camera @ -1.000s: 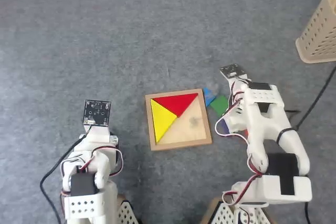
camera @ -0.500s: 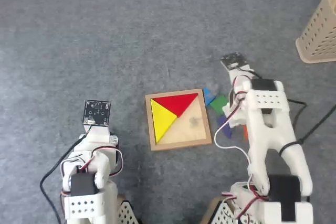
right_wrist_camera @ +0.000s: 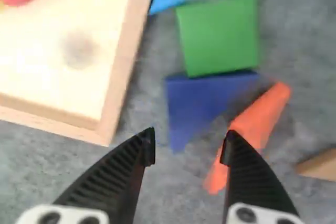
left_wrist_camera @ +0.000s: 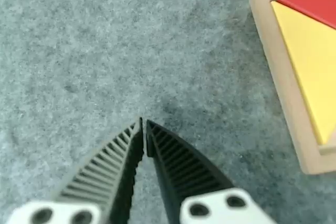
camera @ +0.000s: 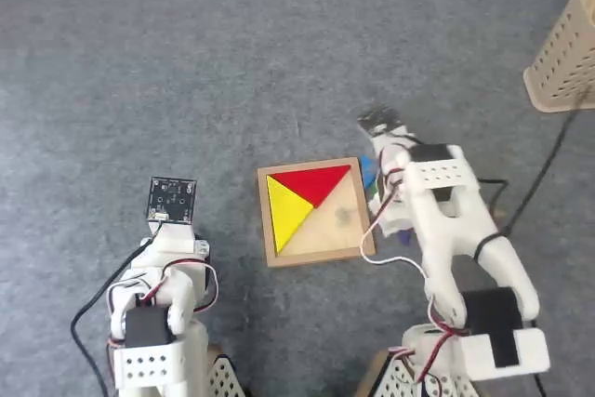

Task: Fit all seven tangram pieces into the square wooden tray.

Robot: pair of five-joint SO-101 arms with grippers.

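Right hand (right_wrist_camera: pixel 189 142), jaws wide, poised over the dark blue triangle (right_wrist_camera: pixel 202 98) just outside the tray (right_wrist_camera: pixel 123 87) rim, orange piece (right_wrist_camera: pixel 252 124) beside it. Descend squarely across its edges and avoid the orange neighbour. Left hand (left_wrist_camera: pixel 143 128), pinched closed, sits beyond the tray's opposite side.

Tan tray (camera: pixel 321 256), red triangle (camera: pixel 311 181), yellow triangle (camera: pixel 284 211), green square (right_wrist_camera: pixel 218 32), navy triangle (right_wrist_camera: pixel 202 103), orange piece (right_wrist_camera: pixel 252 129), grey mat (camera: pixel 186 72)
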